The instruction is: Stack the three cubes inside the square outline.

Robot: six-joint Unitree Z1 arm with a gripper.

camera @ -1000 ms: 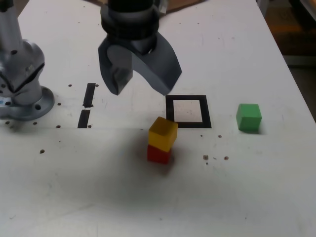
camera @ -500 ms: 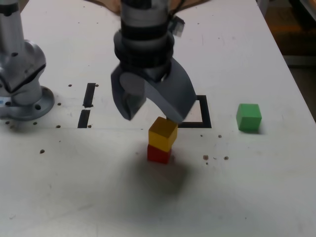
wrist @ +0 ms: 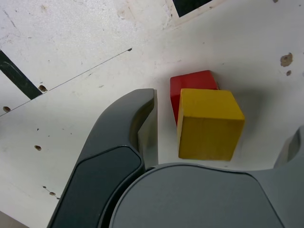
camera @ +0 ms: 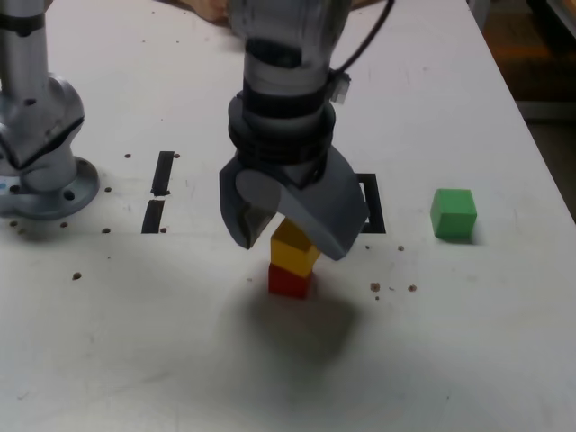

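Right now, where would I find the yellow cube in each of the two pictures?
Exterior view: near the middle, on top of the red cube, its upper part partly covered by the tool.
Wrist view: right of centre, the yellow cube sits between the tool's open fingers.
Shared landmark: the red cube, showing from under the yellow one in both.

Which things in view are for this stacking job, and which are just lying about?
For the job:
- red cube
- yellow cube, on the red one
- green cube
- square outline, partly hidden by the tool

Just there:
- two black tape bars
- cable
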